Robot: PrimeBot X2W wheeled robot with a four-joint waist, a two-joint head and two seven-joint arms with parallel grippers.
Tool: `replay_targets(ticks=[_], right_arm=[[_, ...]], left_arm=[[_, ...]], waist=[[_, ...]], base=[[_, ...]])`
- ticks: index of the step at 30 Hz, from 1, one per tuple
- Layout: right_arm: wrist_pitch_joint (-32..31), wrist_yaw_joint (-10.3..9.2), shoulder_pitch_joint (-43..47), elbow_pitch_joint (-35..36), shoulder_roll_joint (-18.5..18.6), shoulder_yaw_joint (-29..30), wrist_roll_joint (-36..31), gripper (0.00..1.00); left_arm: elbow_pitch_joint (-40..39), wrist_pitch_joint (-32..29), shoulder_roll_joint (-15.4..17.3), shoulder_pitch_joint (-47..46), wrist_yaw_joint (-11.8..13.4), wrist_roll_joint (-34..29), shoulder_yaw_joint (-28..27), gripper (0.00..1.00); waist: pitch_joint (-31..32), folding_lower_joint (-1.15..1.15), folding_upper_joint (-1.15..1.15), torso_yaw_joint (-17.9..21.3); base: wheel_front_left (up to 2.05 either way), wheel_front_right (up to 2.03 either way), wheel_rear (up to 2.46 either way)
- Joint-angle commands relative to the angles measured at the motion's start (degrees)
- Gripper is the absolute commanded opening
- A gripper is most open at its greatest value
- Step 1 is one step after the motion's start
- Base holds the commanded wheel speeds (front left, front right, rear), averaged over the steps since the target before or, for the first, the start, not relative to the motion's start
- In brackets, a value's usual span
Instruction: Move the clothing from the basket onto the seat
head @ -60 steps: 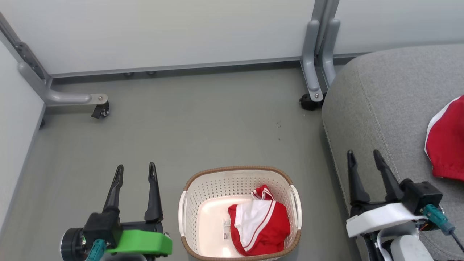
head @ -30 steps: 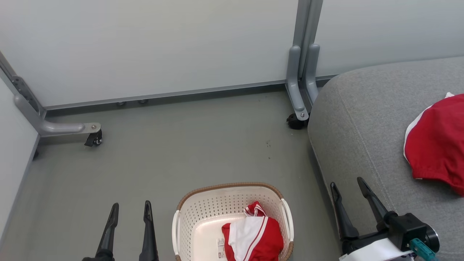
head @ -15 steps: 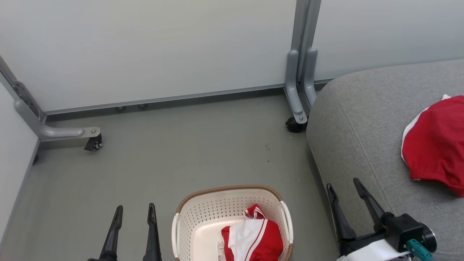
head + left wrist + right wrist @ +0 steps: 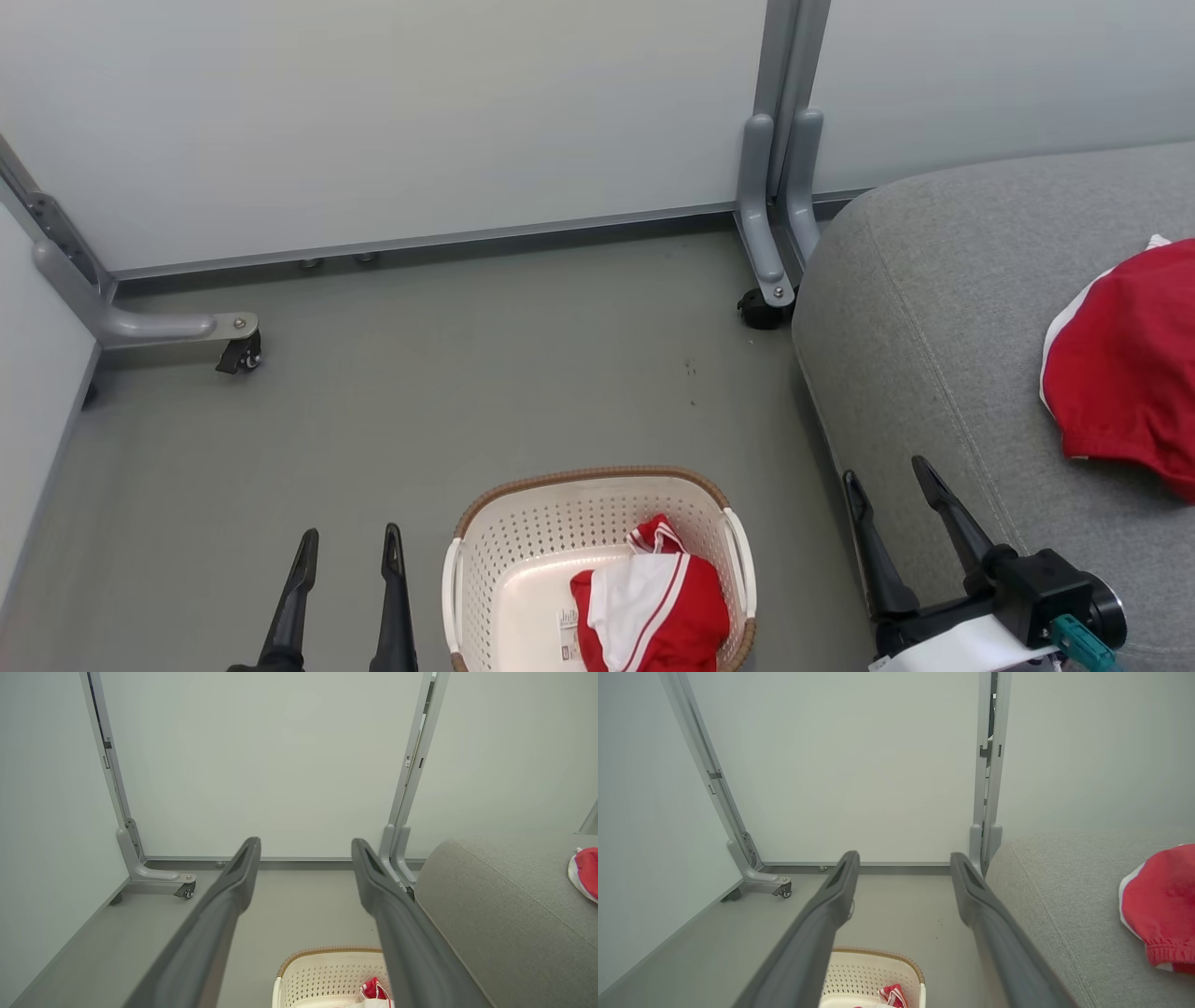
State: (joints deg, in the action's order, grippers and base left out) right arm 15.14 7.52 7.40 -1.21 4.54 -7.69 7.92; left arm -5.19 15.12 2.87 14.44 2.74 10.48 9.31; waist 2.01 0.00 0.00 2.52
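Head view, looking down on a grey floor point(image 4: 448, 392) with pale wall panels point(image 4: 420, 112) across the top of the frame.

The task is looking about half done. One red garment point(image 4: 1125, 373) is already lying on the grey seat point(image 4: 934, 308) at the right edge of the frame, with a white panel showing along its left side. The second garment point(image 4: 653, 611), red with a white panel and thin white stripes, is lying bunched in the right half of the basket point(image 4: 523, 560). The basket is sitting on the floor at the bottom centre of the frame, near the seat's left edge.

The left gripper point(image 4: 350, 551) is pointing up the frame at the lower left, just beside the basket, with its two dark fingers standing apart and holding nothing. The right gripper point(image 4: 887, 485) is hovering at the lower right, over the seat's left edge. Its fingers are also spread wide and empty. In both wrist views the fingers are reaching forward with nothing between them.

Neither gripper is reaching into the basket yet. What is remaining, by this reading, is one more trip: lifting the second garment out of the basket and laying it on the seat, where bare cushion is showing to the left of the first garment.
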Motion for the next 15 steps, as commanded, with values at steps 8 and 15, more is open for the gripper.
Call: replay_targets(ticks=[8,15], right_arm=[[0.01,-0.06,-0.15,0.54,0.02,0.54,-0.45,1.00],[0.01,-0.06,-2.26,0.97,0.10,1.37,0.09,1.00]], left_arm=[[0.68,0.05,0.05,-1.59,-0.70,-0.57,0.40,1.00],[1.71,0.04,0.06,-5.68,-2.62,-1.95,2.38,1.00]], waist=[[-2.55,0.00,0.00,-0.34],[-8.19,0.00,0.00,-1.35]], base=[[0.00,0.00,0.00],[0.00,0.00,0.00]])
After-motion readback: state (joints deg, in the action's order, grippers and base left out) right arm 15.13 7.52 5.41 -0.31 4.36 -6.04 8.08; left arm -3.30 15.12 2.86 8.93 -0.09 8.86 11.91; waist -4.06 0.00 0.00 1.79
